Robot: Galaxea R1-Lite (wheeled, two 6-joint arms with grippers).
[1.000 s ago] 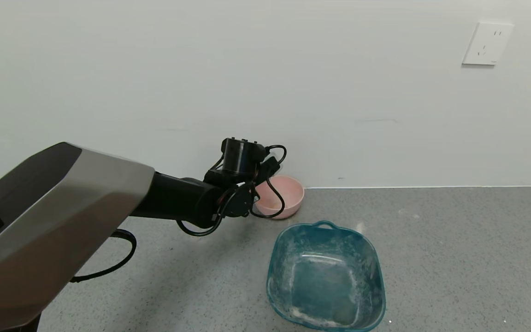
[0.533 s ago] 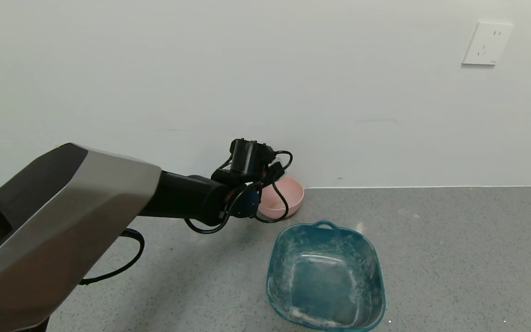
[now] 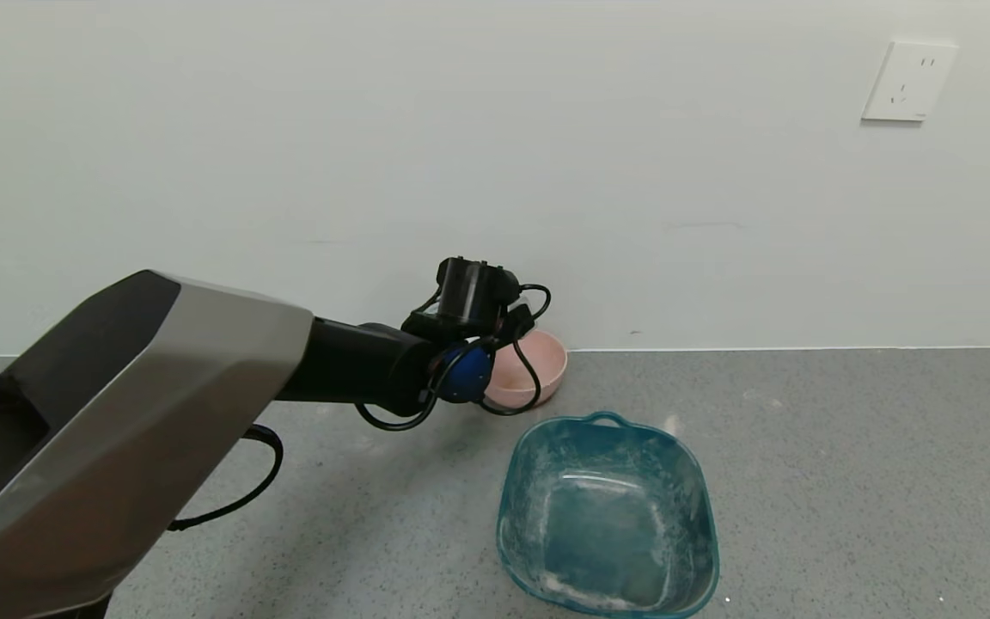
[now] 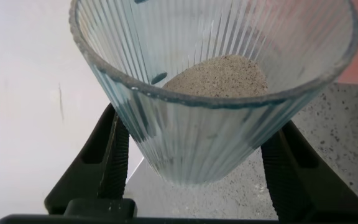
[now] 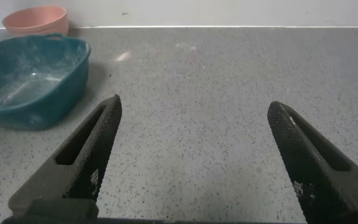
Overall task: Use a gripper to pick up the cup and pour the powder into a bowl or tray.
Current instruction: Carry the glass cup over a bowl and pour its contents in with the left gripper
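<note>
Holding the cup (image 4: pixel 213 112) clamped in my left gripper (image 4: pixel 191 180) beside the pink bowl (image 3: pixel 538 365), I had picked up but not yet poured the powder (image 4: pixel 219 76); my right gripper (image 5: pixel 191 162) sat wide open.

I see a teal basin (image 3: pixel 607 516) on the grey speckled tabletop (image 3: pixel 847 481), toward its near edge, its inside smeared with white dust. A white socket (image 3: pixel 907 82) sits on the wall (image 3: pixel 375 155) beyond the far edge.

One cup (image 4: pixel 213 93), one pink bowl (image 3: pixel 529 368), one teal basin (image 3: pixel 607 516), and apparently one wall socket (image 3: pixel 907 82).
</note>
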